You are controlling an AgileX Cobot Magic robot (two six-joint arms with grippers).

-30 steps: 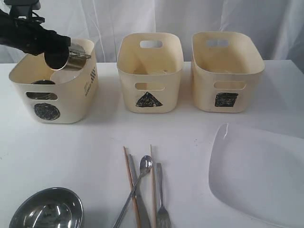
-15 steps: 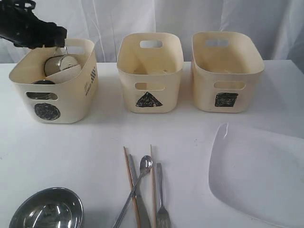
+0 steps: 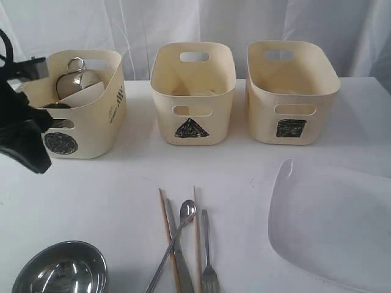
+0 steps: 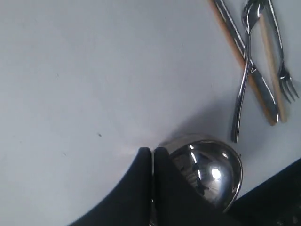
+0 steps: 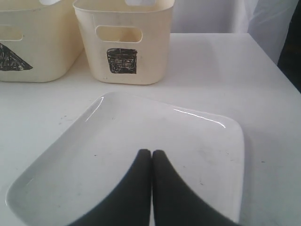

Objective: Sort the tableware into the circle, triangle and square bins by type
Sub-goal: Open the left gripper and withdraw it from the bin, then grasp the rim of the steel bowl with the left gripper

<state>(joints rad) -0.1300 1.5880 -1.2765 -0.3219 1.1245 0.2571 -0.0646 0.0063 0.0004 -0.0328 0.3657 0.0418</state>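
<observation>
1. Three cream plastic bins stand in a row along the tabletop (image 3: 122, 183) edge by the white curtain (image 3: 244, 18).
2. The circle bin (image 3: 91, 131), marked with a black scribbled circle, is nearest the left corner of that edge. It holds a steel handled mug (image 3: 78, 80) with its handle loop up and a small white bowl (image 3: 85, 95) just beside it. A dark rounded thing lower down is too hidden to name.
3. The triangle bin (image 3: 217, 122) is in the middle. Something pale lies at its bottom, but what it is cannot be told.
4. The square bin (image 3: 263, 116) is at the right end, and its front wall hides its floor.
5. A shiny round steel bowl (image 3: 59, 268) sits at the opposite edge's left corner.
6. At the middle of that edge lie two wooden chopsticks (image 3: 168, 238), a steel knife (image 3: 182, 268), a steel fork (image 3: 208, 256) and a steel spoon (image 3: 177, 235) that crosses the knife.
7. A large white rounded-square plate (image 3: 333, 226) fills the right corner.
8. The black left arm (image 3: 21, 137) hangs by the left edge, in front of the circle bin and apart from the steel bowl.
9. The left fingers (image 4: 141, 169) are pressed together with nothing between them. In the wrist view their tips line up with the steel bowl's rim.
10. The right fingers (image 5: 141, 174) are also together with nothing between them. They are over the plate and point toward the square bin.
</observation>
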